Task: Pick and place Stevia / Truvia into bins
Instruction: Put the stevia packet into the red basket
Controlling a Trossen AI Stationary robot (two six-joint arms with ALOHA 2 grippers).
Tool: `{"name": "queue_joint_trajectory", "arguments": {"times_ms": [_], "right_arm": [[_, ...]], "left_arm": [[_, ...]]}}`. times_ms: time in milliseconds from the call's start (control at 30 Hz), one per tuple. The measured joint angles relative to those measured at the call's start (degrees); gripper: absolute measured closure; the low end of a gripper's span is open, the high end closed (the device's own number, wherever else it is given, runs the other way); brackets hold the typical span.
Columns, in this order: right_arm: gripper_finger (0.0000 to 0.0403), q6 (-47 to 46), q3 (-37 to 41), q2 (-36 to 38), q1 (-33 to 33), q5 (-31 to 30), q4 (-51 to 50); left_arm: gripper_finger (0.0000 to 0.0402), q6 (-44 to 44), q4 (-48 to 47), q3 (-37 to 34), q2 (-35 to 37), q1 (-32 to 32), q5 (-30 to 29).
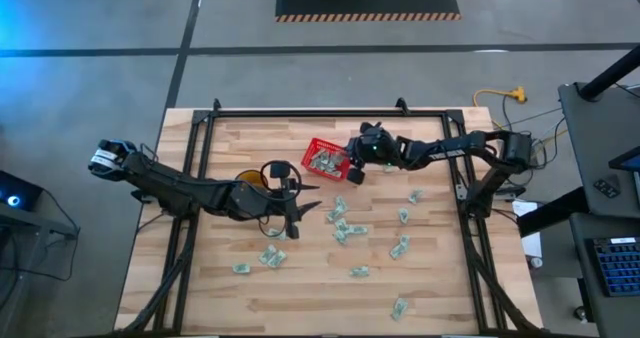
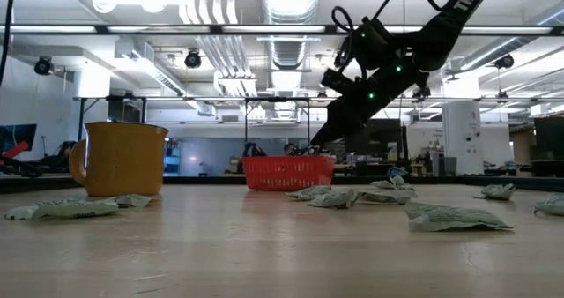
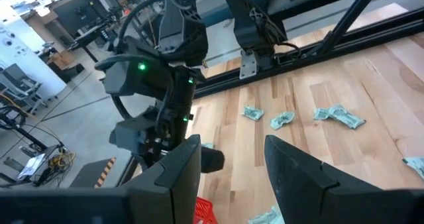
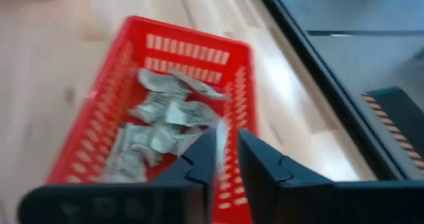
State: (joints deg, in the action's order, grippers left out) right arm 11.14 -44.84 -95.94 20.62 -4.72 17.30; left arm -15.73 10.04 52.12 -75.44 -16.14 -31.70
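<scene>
right gripper (image 4: pixel 225 159) over red basket (image 4: pixel 86 128) rim, jaws parting on sachet (image 4: pixel 220 136) | left gripper (image 3: pixel 232 164) released | we risk it landing outside basket

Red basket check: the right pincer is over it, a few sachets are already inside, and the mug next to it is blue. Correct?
Not quite: the mug is yellow, as the low view shows. The rest holds: the right pincer hangs over the red basket, with sachets already inside.

The high view looks straight down on the whole pale wooden tabletop (image 1: pixel 300 278). The low view faces level across it. Both share the small red latticed plastic basket (image 1: pixel 324 159), seen close in the right wrist view.
</scene>
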Motion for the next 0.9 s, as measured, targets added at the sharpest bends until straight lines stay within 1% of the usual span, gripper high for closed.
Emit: {"name": "queue_joint_trajectory", "arguments": {"times_ms": [167, 233, 333, 400, 467, 567, 700, 900], "right_arm": [[0.0293, 1.5, 0.0, 0.9, 0.2, -0.4, -2.5], [0.0278, 2.8, 0.0, 2.3, 0.2, -2.7, -6.8], [0.0265, 3.7, 0.0, 5.6, 0.3, -8.4, -17.2], [0.0262, 2.9, 0.0, 8.2, 0.6, -10.4, -24.0], [0.0263, 1.5, 0.0, 10.3, 0.9, -10.5, -29.6], [0.0268, -0.8, 0.2, 13.1, 1.0, -10.4, -35.4], [0.0277, -2.7, 1.7, 14.7, 1.1, -10.2, -38.4], [0.0285, -7.4, 5.7, 14.9, 2.5, -9.8, -38.3]], "left_arm": [[0.025, 0.0, 0.0, 0.0, 0.0, 0.0, 0.0], [0.025, 0.0, -0.1, 0.0, 0.0, 0.0, 0.0], [0.025, 0.0, -0.2, 0.0, 0.0, 0.0, 0.0], [0.025, 0.0, -0.2, 0.0, 0.0, 0.0, 0.0], [0.025, 0.0, -0.3, 0.0, 0.0, 0.0, 0.0], [0.025, 0.1, -0.3, 0.0, 0.0, 0.0, 0.0], [0.025, 0.3, -0.1, 0.0, 0.0, 0.0, 0.0], [0.025, 0.3, -0.1, 0.0, 0.0, 0.0, 0.0]]}}
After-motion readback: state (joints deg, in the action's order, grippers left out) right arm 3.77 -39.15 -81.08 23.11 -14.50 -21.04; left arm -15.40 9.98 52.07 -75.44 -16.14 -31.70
